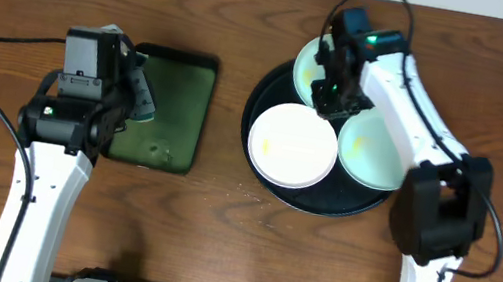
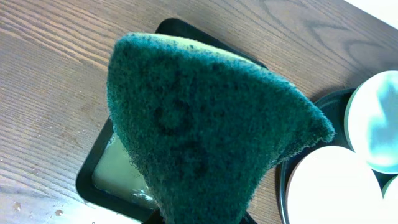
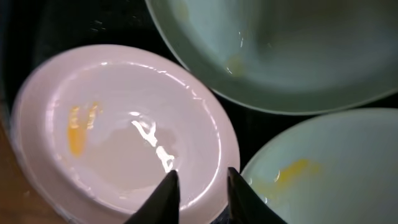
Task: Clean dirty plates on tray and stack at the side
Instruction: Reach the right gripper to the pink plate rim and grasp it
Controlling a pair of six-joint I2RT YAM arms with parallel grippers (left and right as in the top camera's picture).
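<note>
A small dark-green rectangular tray (image 1: 173,113) sits on the brown wooden table (image 1: 241,18), well apart from the big round black tray (image 1: 323,201). The left gripper (image 1: 138,91) is clamped on a dark-green scrubby sponge (image 2: 199,124) above the small tray. The right gripper (image 3: 200,193) hangs low over the black tray. Its fingers are a little apart above the white plate's rim.

Bare table lies between the two trays.

Three plates crowd the black tray: a round white plate (image 1: 292,146) on the side nearest the small tray, one mint-green plate (image 1: 310,64) partly hidden behind the right arm, and another mint-green plate (image 1: 373,150) beside it. Each has yellow smears.
</note>
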